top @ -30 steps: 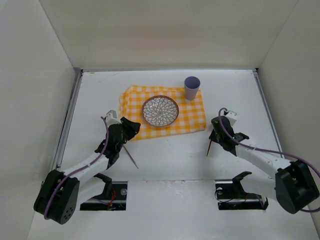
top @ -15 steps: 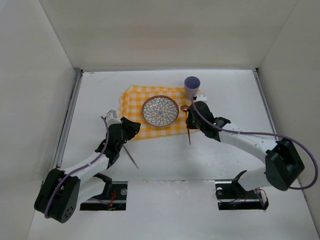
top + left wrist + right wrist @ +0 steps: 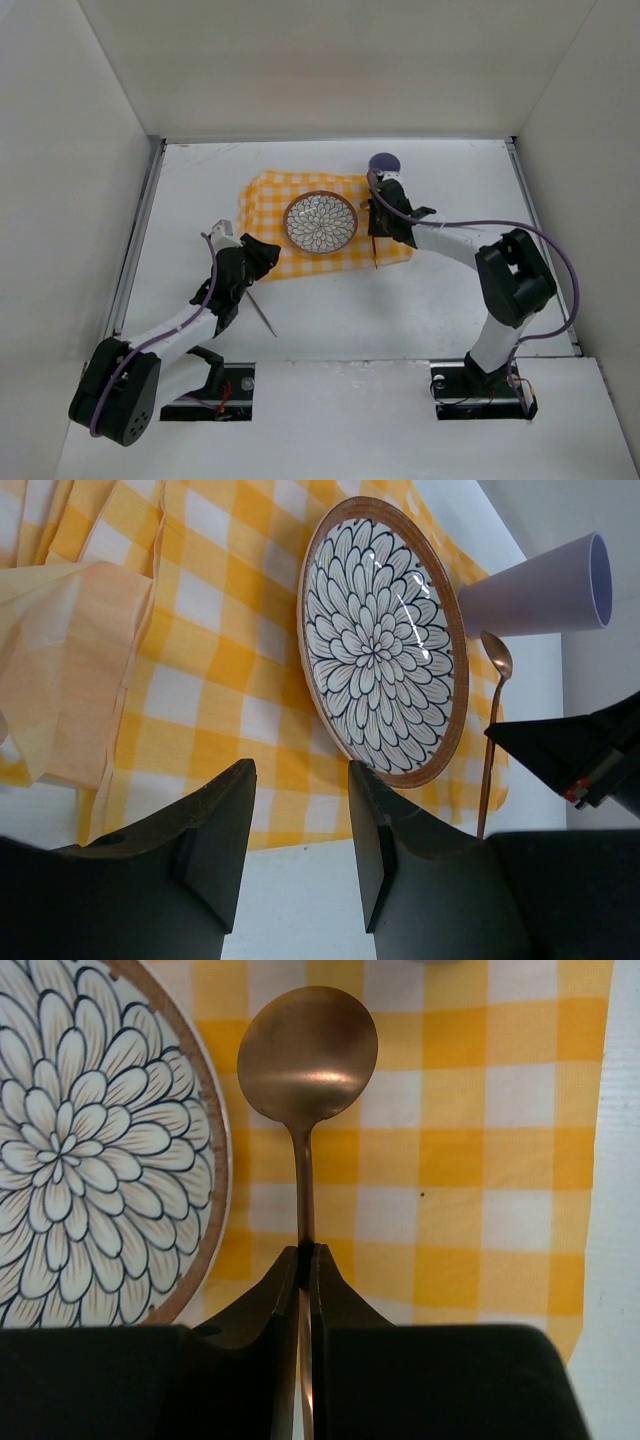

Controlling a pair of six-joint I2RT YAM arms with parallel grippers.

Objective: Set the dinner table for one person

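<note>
The white tabletop (image 3: 450, 300) carries an orange-yellow checked cloth (image 3: 268, 192). A flower-patterned plate (image 3: 320, 221) sits on the cloth, with a lilac cup (image 3: 384, 163) at the cloth's far right corner. My right gripper (image 3: 377, 225) is shut on the handle of a copper spoon (image 3: 307, 1045). It holds the spoon over the cloth (image 3: 480, 1160), just right of the plate (image 3: 80, 1140), bowl pointing away. My left gripper (image 3: 266, 250) is open and empty at the cloth's near left corner. In its wrist view it (image 3: 300, 780) faces the plate (image 3: 380, 650) and the cup (image 3: 540, 590).
A thin dark utensil (image 3: 263, 313) lies on the table beside the left arm. A pale orange folded napkin (image 3: 70, 670) lies on the cloth's left part. White walls stand on the left, right and back.
My right arm has swung left and away with the spoon, from the table right of the cloth to over the cloth beside the plate. The left arm has not moved.
</note>
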